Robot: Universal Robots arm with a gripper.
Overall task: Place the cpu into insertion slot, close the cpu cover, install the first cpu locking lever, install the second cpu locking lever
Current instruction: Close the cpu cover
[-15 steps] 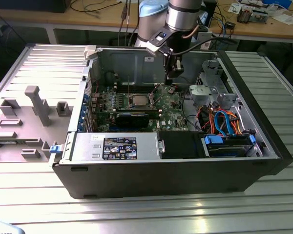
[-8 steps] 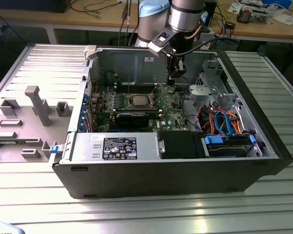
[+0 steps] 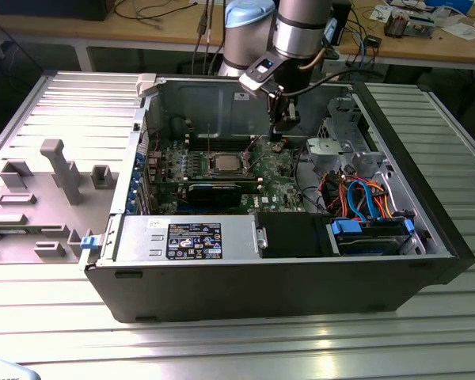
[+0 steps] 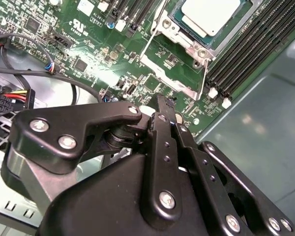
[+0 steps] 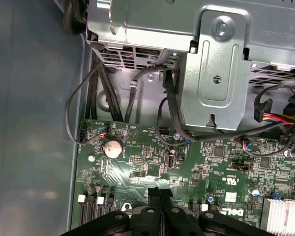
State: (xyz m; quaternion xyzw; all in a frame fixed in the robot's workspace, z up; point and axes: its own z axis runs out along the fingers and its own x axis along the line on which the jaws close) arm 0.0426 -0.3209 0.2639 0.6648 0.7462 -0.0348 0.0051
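We see the gripper (image 3: 277, 141) hanging inside the open case (image 3: 214, 99), its two black fingers (image 5: 153, 196) pressed flat together and gripping nothing (only a hairline seam between them in both wrist views). Its tip is above bare green board (image 5: 137, 167), near the slot (image 3: 213, 165) on the exterior view's right and clear of it. The cpu (image 4: 209, 14), a flat square with a pale metal top, sits in the slot. The silvery cover (image 4: 187, 42) stands open beside it. Two thin wire levers (image 4: 148, 42) stand up from the slot, unlatched. Long dark memory slots (image 4: 250, 49) lie just beside the cpu. Black cables (image 5: 96, 93) loop between the board's edge and a pressed grey metal bracket (image 5: 216, 73). The case rests on a ribbed aluminium table (image 3: 222, 340)
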